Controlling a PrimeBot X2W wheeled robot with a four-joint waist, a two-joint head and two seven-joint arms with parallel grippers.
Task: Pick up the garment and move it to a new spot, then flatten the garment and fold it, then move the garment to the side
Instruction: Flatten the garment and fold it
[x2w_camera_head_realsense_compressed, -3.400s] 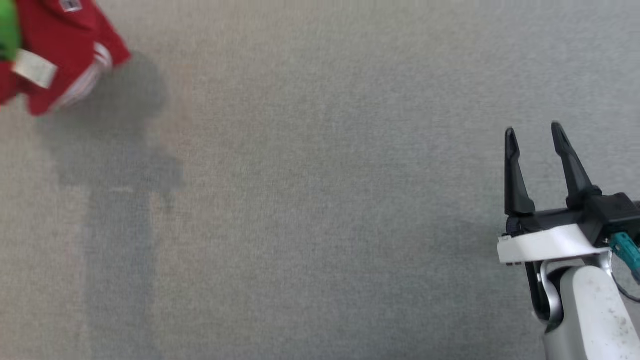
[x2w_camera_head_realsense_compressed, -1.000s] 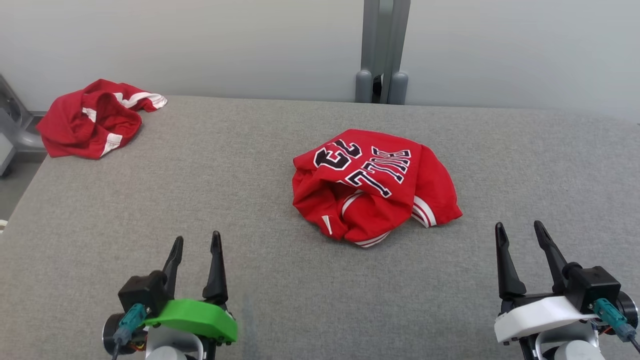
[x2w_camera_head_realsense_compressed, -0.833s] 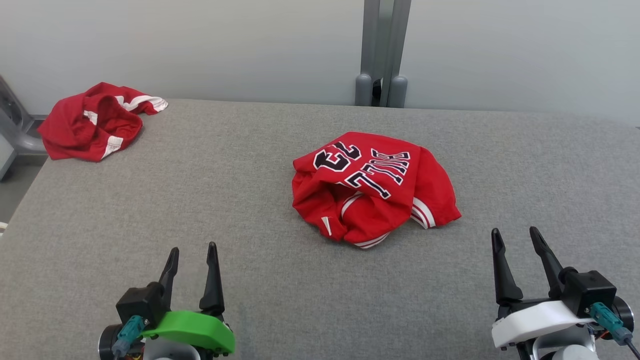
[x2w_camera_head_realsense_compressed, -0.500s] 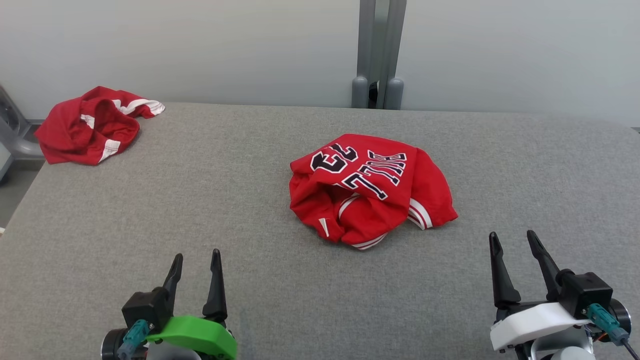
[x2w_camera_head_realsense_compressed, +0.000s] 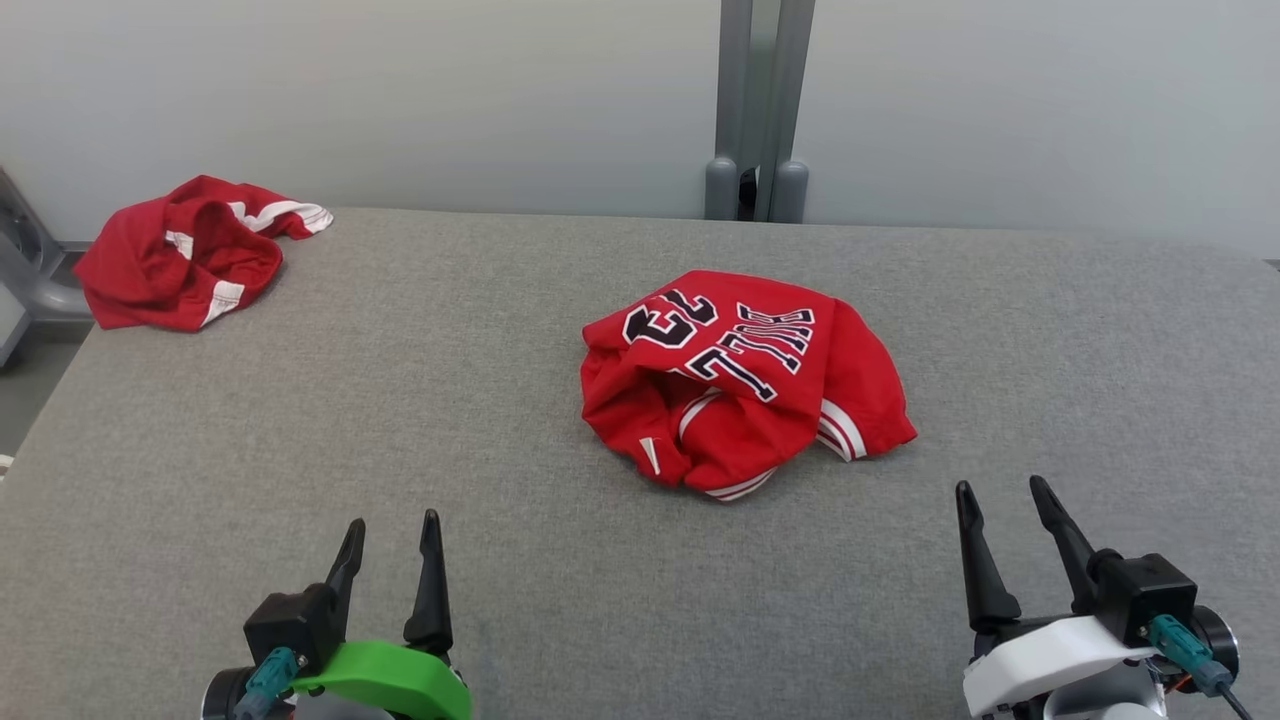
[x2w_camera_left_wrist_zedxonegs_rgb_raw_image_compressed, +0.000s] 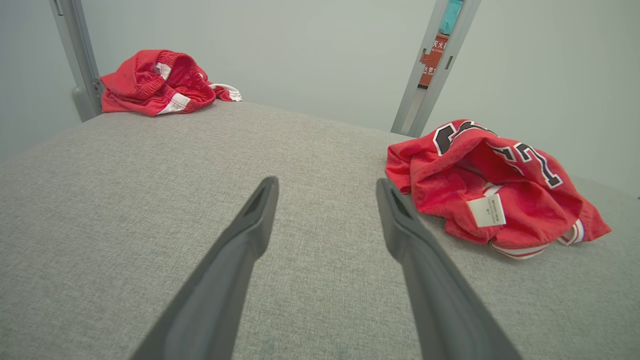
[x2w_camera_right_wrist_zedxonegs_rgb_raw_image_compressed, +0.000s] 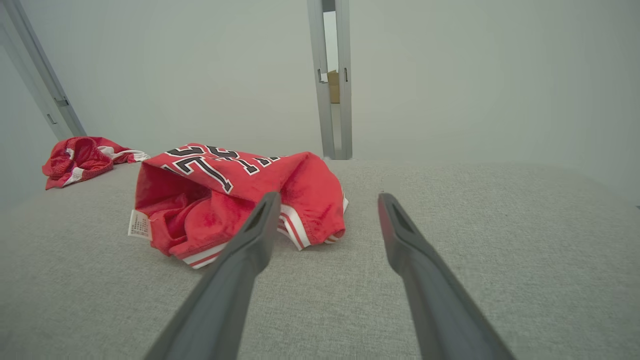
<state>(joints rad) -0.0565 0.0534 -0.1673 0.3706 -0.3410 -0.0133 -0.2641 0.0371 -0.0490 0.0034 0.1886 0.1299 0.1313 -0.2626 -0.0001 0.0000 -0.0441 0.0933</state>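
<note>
Head view, red garment (x2w_camera_head_realsense_compressed: 745, 385), upside-down 23

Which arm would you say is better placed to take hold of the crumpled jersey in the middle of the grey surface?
Probably the right. The right gripper stands open close to the jersey, just off its striped corner, while the left gripper, also open, sits clearly farther from it.

The garment (x2w_camera_head_realsense_compressed: 745, 380) is laid centrally on the counter (x2w_camera_head_realsense_compressed: 400, 420). A second garment (x2w_camera_head_realsense_compressed: 185, 250) is placed at its far left corner.
</note>
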